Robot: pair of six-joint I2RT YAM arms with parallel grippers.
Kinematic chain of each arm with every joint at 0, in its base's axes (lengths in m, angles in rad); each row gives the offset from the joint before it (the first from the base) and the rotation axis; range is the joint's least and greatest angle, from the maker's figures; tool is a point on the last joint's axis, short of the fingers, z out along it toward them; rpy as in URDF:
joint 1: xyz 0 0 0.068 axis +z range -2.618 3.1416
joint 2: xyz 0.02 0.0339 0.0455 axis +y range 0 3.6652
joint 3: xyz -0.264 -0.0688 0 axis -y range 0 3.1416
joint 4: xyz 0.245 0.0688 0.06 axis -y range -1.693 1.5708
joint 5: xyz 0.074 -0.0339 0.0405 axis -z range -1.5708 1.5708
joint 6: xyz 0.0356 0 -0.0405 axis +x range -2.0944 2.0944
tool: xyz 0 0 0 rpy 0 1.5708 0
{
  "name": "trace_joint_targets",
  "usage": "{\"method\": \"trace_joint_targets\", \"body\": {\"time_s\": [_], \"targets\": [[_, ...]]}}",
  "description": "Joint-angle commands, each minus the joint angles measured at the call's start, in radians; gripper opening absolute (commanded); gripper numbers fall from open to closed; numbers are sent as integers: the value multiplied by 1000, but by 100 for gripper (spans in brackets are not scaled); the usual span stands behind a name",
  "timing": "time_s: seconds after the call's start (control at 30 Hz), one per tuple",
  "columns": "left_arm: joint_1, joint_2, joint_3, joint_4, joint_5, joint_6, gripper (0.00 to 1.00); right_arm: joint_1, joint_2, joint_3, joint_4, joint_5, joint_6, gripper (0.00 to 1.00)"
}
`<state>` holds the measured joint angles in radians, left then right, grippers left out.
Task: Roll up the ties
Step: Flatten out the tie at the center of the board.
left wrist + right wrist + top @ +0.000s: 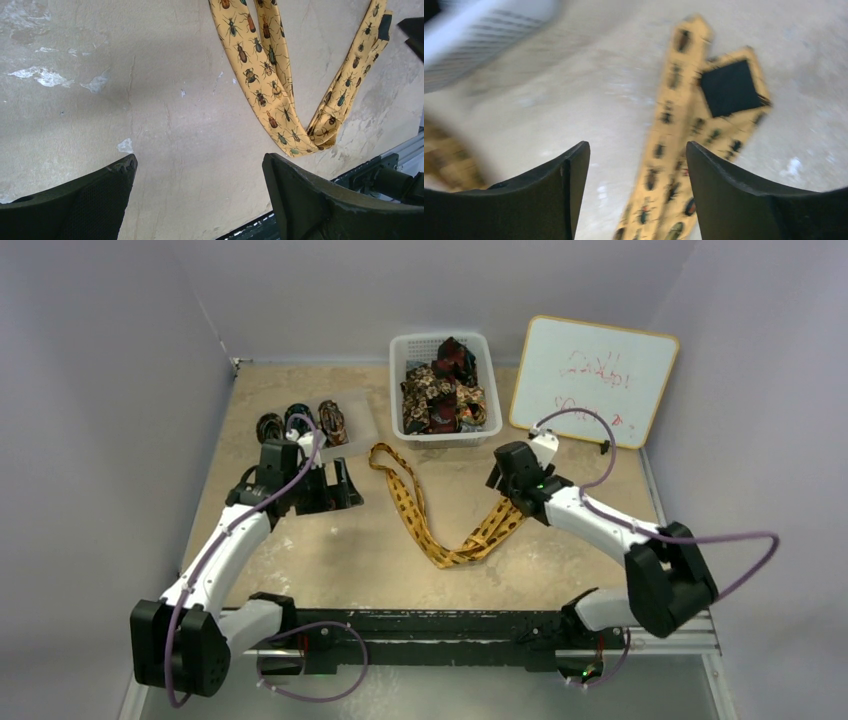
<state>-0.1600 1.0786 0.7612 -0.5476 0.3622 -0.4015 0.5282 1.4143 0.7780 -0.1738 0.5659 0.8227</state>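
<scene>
A golden-yellow tie printed with beetles lies folded in a V on the table's middle. In the left wrist view it lies ahead and to the right. In the right wrist view its two ends lie side by side below the jaws, one showing a black label. My left gripper is open and empty, left of the tie. My right gripper is open and empty above the tie's right ends. Three rolled ties sit at the back left.
A white basket heaped with dark red and brown ties stands at the back centre. A whiteboard leans at the back right. A clear tray holds the rolled ties. The black rail runs along the near edge.
</scene>
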Motion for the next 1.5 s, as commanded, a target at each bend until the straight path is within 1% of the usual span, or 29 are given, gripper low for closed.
{"method": "trace_joint_targets", "body": {"time_s": [0.0, 0.07, 0.1, 0.17, 0.27, 0.37, 0.53, 0.67, 0.83, 0.97, 1.03, 1.07, 1.13, 1.23, 1.27, 1.33, 1.37, 1.43, 1.47], "targets": [[-3, -38, 37, 6, -29, 3, 95, 4, -126, 5, 279, -267, -192, 76], [-3, -55, 37, -3, -68, -9, 95, 7, -98, -24, 415, -462, -226, 78], [-3, -63, 37, -7, -88, -13, 96, 21, -69, -15, 459, -526, -232, 79], [-3, -80, 38, -15, -119, -21, 96, 79, 7, 32, 494, -562, -257, 80], [-3, -104, 40, -21, -154, -32, 96, 180, 142, 148, 493, -550, -302, 82], [-3, -124, 40, -25, -180, -38, 96, 238, 273, 250, 494, -548, -328, 81], [-3, -131, 39, -28, -194, -43, 96, 258, 414, 377, 463, -505, -378, 82], [-3, -121, 42, -27, -195, -42, 96, 263, 510, 473, 390, -479, -454, 82], [-3, -120, 41, -27, -194, -42, 96, 280, 587, 531, 341, -408, -518, 82], [-3, -115, 43, -28, -194, -42, 96, 295, 633, 568, 319, -369, -550, 80], [-3, -115, 43, -29, -194, -42, 96, 302, 652, 589, 308, -344, -564, 77], [-3, -116, 43, -29, -195, -42, 96, 307, 660, 598, 304, -334, -571, 73], [-3, -116, 43, -29, -195, -42, 96, 318, 673, 616, 291, -319, -583, 56], [-3, -117, 43, -30, -195, -42, 96, 351, 673, 625, 283, -250, -593, 39], [-3, -117, 43, -29, -196, -42, 96, 364, 664, 628, 279, -207, -593, 32], [-3, -118, 43, -30, -199, -42, 96, 384, 624, 627, 274, -165, -595, 22], [-3, -119, 44, -31, -202, -43, 96, 390, 593, 609, 288, -154, -602, 14], [-3, -123, 45, -35, -224, -55, 96, 404, 509, 562, 340, -161, -631, 9], [-3, -128, 47, -43, -252, -73, 96, 416, 467, 530, 382, -162, -645, 8]]}}
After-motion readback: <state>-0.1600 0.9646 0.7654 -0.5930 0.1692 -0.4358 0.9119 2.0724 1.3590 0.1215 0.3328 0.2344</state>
